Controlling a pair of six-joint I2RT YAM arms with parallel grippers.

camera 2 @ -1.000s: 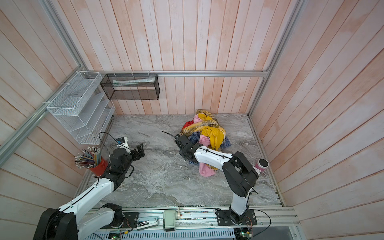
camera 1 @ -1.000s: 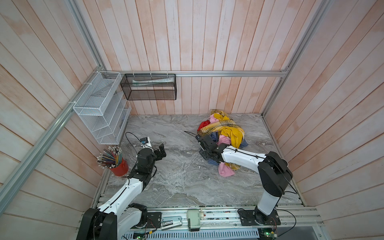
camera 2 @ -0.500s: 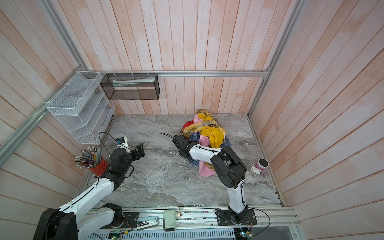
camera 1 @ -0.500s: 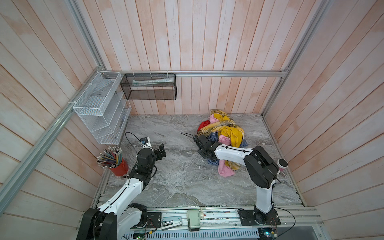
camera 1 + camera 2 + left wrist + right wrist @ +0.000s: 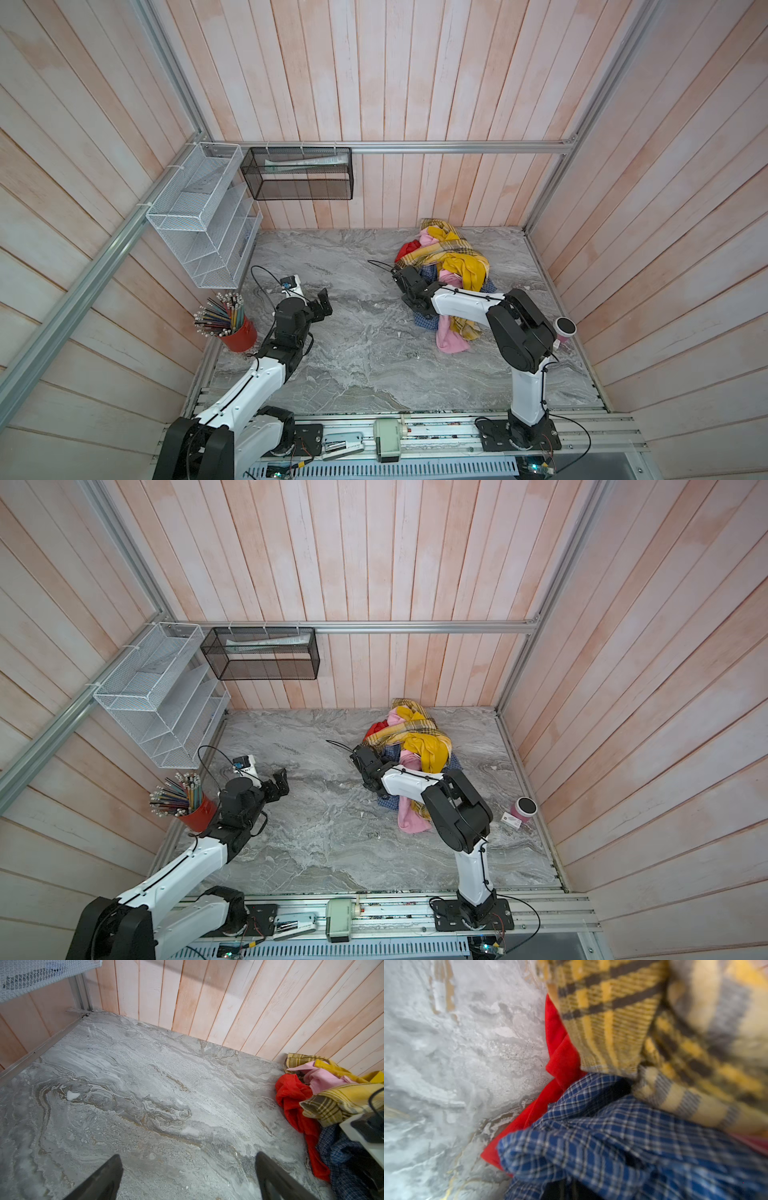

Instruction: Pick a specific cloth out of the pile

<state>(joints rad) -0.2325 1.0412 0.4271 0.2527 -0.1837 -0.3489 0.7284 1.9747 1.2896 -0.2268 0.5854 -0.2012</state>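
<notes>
The pile (image 5: 446, 257) lies at the back right of the marble table in both top views: yellow-brown plaid, mustard, pink, red and blue check fabrics. The cloth (image 5: 612, 1136), blue with a fine check, sits low in the heap under the plaid (image 5: 612, 1012) and beside the red one (image 5: 560, 1057). It also peeks out as the cloth (image 5: 392, 752) in a top view. My right gripper (image 5: 411, 286) is at the pile's left edge. Its dark jaws, right gripper (image 5: 562, 1190), are shut on a bunched fold of the cloth. My left gripper (image 5: 188, 1159) hovers open over bare table, far left of the pile.
A red cup of pencils (image 5: 239, 332) stands at the left edge. A white wire rack (image 5: 203, 216) and a black mesh basket (image 5: 299, 174) hang on the walls. A pink can (image 5: 563, 328) sits by the right wall. Wooden walls close three sides.
My right gripper has closed on the blue check cloth at the pile's left edge, and the right arm's elbow has shifted. The left arm has not moved.
</notes>
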